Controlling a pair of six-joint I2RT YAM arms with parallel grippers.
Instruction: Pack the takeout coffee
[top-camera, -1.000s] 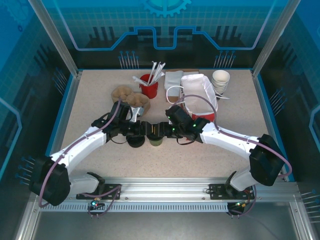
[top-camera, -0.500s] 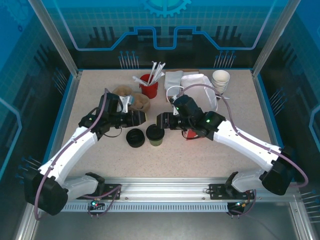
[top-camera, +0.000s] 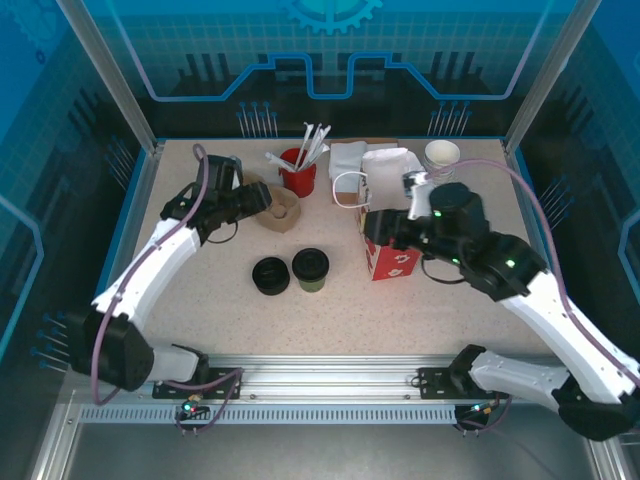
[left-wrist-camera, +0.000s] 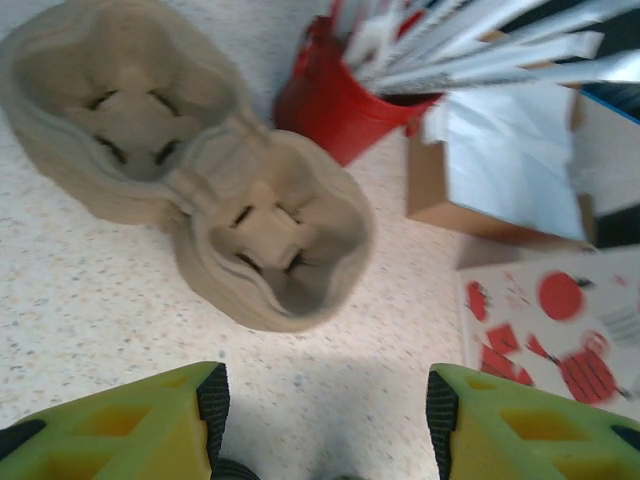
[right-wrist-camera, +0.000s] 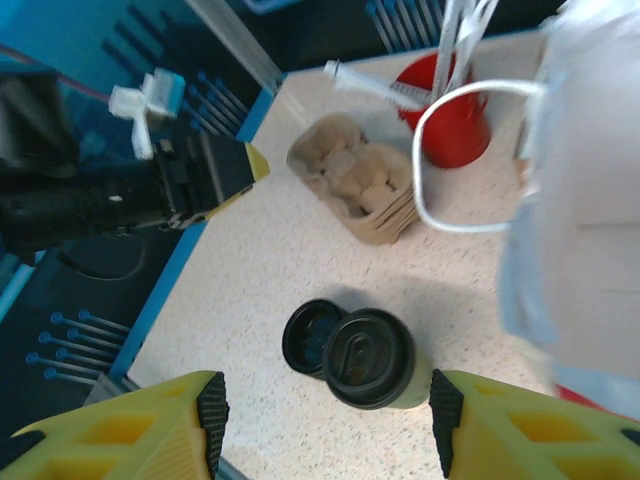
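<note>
Now the coffee cup stands upright just left of the bag. Our right gripper, spread and empty, looks down on it. Our left gripper, also spread, faces the cup tray, so we favour the right.

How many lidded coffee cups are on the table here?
1. The takeout coffee stands at centre, right of a loose black lid ring and left of the red-and-white bag. Others could be hidden inside the bag.

Near the table's far edge stand a red cup of straws and stacked paper cups; a pulp carrier lies just left of the red cup.
</note>
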